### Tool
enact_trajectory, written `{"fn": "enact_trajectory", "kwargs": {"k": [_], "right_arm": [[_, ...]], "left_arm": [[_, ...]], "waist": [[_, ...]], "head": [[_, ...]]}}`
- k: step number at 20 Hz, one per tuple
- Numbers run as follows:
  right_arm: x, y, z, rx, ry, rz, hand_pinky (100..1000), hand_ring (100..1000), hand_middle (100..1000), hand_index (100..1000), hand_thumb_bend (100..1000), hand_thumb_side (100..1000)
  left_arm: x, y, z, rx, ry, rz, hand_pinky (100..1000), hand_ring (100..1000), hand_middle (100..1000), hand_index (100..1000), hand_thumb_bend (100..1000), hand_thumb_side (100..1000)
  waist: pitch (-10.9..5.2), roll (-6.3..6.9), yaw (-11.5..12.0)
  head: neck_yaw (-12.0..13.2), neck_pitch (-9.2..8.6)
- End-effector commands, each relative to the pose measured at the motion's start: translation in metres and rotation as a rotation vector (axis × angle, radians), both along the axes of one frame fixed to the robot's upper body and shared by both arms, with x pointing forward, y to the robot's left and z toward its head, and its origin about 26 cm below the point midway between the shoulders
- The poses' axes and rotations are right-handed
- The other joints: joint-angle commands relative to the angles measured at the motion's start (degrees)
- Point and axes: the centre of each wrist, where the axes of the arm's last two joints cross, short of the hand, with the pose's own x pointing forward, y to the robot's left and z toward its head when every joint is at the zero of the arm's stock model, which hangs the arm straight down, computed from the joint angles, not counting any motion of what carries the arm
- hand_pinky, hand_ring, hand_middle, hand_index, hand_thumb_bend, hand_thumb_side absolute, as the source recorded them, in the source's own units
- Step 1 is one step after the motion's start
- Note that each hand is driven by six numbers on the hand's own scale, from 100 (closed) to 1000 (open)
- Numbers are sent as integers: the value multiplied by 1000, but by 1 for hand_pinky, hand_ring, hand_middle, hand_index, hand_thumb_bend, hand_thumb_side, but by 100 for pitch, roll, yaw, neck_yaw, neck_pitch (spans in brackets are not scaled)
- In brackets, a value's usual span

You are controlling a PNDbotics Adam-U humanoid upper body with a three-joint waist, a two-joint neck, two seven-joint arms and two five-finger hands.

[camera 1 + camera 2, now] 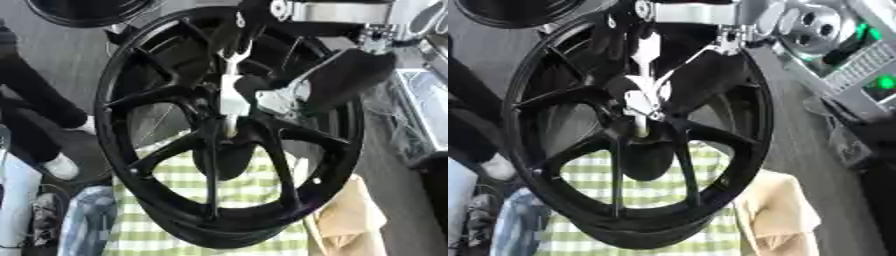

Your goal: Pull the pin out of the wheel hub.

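A large black spoked wheel (131,100) stands tilted and fills the middle of both views. At its hub (229,131) a pale, whitish pin (229,97) stands upward from the centre. My right arm comes down from the upper right with a silver joint (337,11) and a black forearm (354,75). My right hand (267,95) is at the hub, fingers curled against the pin. The pin's lower end is hidden where the spokes meet. My left hand shows in neither view.
A green and white checked cloth (236,185) lies under the wheel, with a beige cloth (354,215) at the lower right. Another dark wheel (83,12) sits at the top left. A person's legs and white shoe (61,167) are left; silver equipment (859,65) is right.
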Motion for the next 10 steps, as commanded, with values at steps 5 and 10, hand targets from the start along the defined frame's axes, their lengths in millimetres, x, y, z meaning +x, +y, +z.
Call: {"fn": "enact_trajectory", "kwargs": {"k": [5,10], "right_arm": [[-1,-4,-2,-8,-55,-39,855,811,777,888,100,543],[0,-4,-7,-2,-47,-69,859,817,782,892,100,548]], "left_arm": [[-1,2,12,19,-32,-5,708,630,613,700,139,786],[-1,1,12,19,-31,-10,707,630,613,700,138,786]], "waist": [[-100,30,23],[-87,39,35]], "head": [[6,35],[-23,35]]}}
